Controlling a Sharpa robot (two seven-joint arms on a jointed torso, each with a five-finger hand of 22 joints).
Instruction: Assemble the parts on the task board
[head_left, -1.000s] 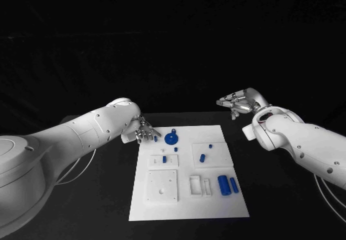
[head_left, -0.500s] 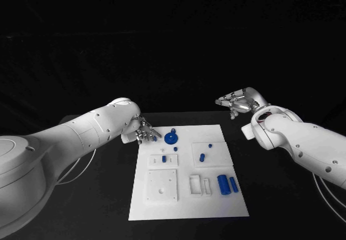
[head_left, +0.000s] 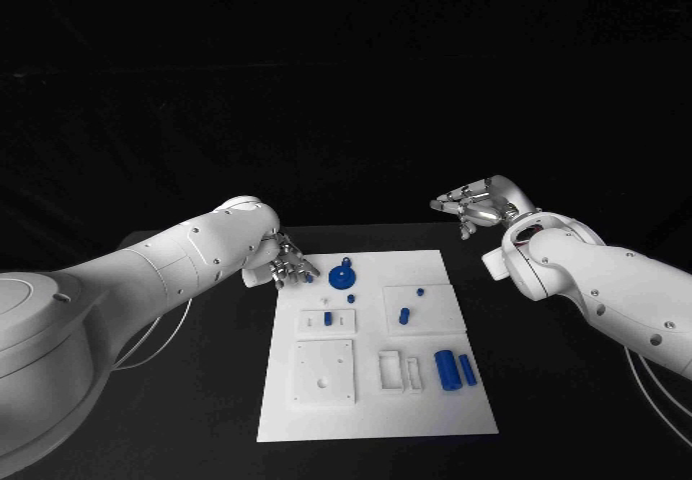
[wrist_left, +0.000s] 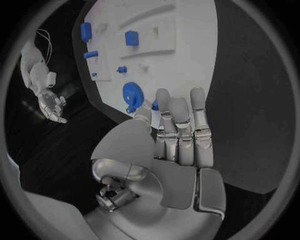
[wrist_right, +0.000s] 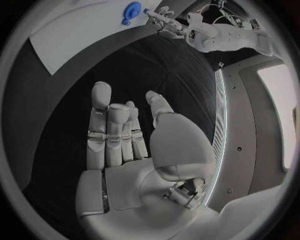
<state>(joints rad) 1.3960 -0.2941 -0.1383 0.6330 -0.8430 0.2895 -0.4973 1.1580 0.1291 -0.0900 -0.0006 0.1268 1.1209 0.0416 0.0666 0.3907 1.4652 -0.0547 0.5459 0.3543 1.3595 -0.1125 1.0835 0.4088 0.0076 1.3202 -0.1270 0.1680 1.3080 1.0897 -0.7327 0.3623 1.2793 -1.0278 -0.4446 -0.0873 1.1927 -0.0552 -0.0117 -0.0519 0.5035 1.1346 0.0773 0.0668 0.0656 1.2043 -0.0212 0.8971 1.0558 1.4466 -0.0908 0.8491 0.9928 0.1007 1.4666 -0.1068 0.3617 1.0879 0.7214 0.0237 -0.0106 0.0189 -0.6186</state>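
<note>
Two hands empty: left hand (head_left: 290, 264), fingers extended, beside blue disc part (head_left: 342, 276) on task board (head_left: 378, 400); right hand (head_left: 473, 208) spread, apart. Step: first pickup; next, a grasp on the small blue piece beside the disc.

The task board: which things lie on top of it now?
On the task board lie a round blue part, two blue cylinders, several small blue pieces and white raised blocks. What lies beneath the board is covered.

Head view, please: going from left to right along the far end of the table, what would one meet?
Left hand → round blue part on the task board → right hand, held beyond the board's right edge.
</note>
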